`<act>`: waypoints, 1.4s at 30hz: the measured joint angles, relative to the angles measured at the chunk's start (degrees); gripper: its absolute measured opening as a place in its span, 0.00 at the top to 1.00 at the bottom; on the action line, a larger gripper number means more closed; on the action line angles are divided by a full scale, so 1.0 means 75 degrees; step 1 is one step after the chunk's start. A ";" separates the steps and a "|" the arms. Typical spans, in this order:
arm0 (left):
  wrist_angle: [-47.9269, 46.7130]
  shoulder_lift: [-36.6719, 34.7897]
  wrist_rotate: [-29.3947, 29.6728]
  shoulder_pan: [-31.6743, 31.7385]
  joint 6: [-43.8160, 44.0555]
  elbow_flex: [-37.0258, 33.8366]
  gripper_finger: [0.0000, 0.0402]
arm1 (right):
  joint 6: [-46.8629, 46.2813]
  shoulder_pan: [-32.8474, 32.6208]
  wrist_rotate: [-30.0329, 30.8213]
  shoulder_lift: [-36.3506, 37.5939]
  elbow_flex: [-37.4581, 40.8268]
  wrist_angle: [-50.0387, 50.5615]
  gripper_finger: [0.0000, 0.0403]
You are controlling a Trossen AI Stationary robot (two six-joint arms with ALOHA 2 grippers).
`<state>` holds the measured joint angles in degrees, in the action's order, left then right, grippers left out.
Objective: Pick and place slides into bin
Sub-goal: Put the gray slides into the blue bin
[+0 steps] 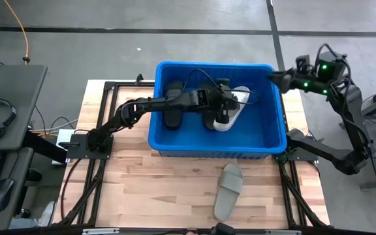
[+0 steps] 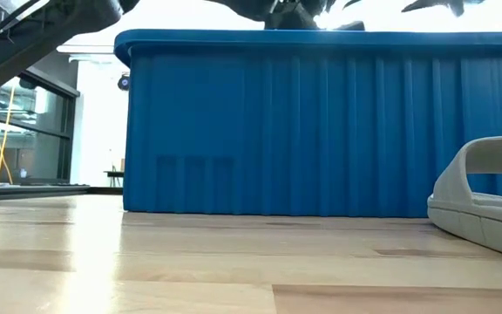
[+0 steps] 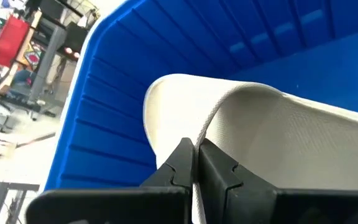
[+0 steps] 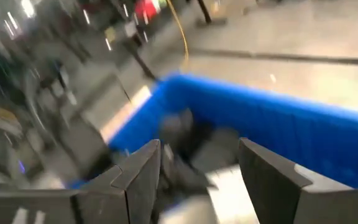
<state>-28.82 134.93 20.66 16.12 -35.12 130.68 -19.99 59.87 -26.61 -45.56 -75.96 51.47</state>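
My left gripper (image 1: pixel 222 112) is inside the large bright blue rectangular plastic bin (image 1: pixel 175 147), which sits at the middle of the pale wooden table (image 1: pixel 155 186). Its fingers (image 3: pixel 182 165) are clamped tight on the strap edge of a light grey foam slide (image 3: pixel 278 130), which is held up off the bin's floor, a little right of the bin's middle. A black foam slide (image 1: pixel 174 108) lies in the bin to the left of it, under my left arm. Another dark slide seems to lie beneath my gripper, but I cannot make it out clearly.

My right gripper (image 4: pixel 197 165) hovers above the bin's far right corner, its two fingers standing wide apart with nothing between them.

One more light grey foam slide (image 1: pixel 228 190) rests on the table outside the bin, just off its near wall, toward the right side.
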 joint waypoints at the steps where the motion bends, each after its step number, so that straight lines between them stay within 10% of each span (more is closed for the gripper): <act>1: -0.0092 0.0000 0.0023 0.0000 0.0090 0.0033 1.00 | 0.0438 -0.0048 0.0005 0.0003 0.0000 0.0366 0.49; 28: -0.1660 -0.1151 -0.0940 0.0009 0.1726 0.0576 1.00 | 0.3103 -0.2483 0.0788 -0.0128 0.0006 0.0790 0.49; 42: -0.2720 -0.1428 -0.1464 0.0484 0.3049 0.0579 1.00 | 0.4728 -0.5690 0.3126 -0.1082 0.0009 0.0336 0.49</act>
<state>-49.23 124.22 9.68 19.75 -12.25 135.02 15.47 17.19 -3.16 -53.68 -75.89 53.99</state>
